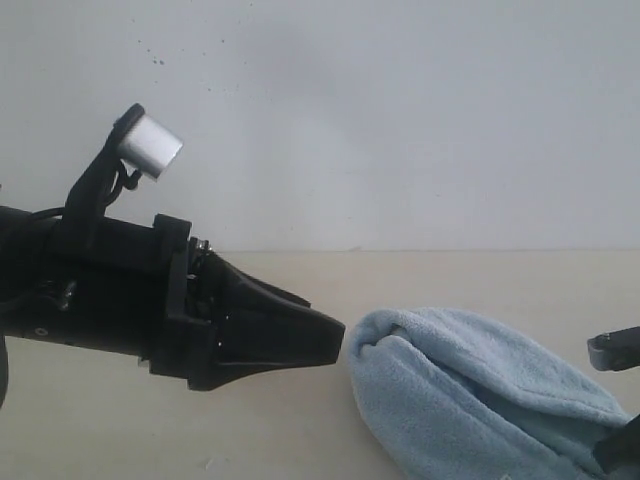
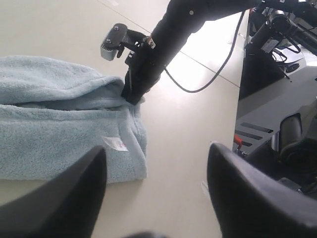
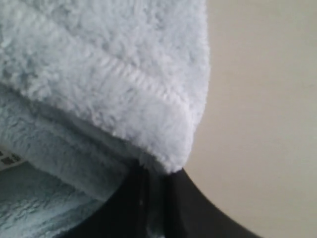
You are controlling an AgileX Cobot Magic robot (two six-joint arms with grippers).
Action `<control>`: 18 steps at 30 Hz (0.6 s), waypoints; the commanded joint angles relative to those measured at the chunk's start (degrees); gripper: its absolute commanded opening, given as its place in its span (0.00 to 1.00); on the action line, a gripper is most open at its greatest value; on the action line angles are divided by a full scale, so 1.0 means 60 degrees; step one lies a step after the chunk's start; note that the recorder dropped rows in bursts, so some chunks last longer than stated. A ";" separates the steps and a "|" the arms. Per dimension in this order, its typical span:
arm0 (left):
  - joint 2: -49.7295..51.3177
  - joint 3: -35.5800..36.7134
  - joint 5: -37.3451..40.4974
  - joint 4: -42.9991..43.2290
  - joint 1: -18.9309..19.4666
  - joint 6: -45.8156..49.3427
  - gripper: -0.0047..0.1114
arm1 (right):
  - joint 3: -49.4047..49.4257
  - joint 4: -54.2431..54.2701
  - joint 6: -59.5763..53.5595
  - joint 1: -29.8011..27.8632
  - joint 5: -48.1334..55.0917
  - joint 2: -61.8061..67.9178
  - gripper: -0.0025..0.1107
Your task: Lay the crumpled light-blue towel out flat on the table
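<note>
my r gripper pinches towel at its hem corner; towel lies folded on table. l gripper jaws wide, high above towel. plan: lift corner low, pull slow, l takes label corner.

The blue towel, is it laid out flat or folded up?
Folded, not spread. The towel lies bunched in thick layers on the table, one fold lapping over another.

Pale blue towel with a white label; plain cream worktop; black fingers; white wall, few dark specks.
</note>
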 commanded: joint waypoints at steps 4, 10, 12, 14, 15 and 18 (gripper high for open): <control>-0.0044 -0.0027 0.0086 -0.0016 -0.0046 0.0055 0.53 | -0.0036 -0.0598 0.0501 -0.0035 -0.0482 -0.1881 0.06; -0.0044 -0.0027 0.0912 -0.0307 -0.0087 0.0055 0.53 | -0.0036 -0.0832 0.0480 -0.0035 -0.0543 -0.3243 0.06; -0.0044 -0.0027 0.0940 -0.0306 -0.0307 0.0055 0.53 | -0.0036 -0.0832 0.0480 -0.0017 -0.0581 -0.3560 0.06; -0.0044 -0.0027 0.0940 -0.0306 -0.0704 0.0138 0.53 | -0.0036 -0.0635 0.0480 0.0031 -0.0460 -0.3809 0.06; -0.0044 -0.0027 0.0922 -0.0306 -0.0908 0.0227 0.53 | -0.0036 -0.0405 0.0480 0.0104 -0.0345 -0.4006 0.06; -0.0044 -0.0027 0.0825 -0.0306 -0.1335 0.0266 0.53 | -0.0016 -0.0077 -0.0006 0.0639 -0.0084 -0.4627 0.06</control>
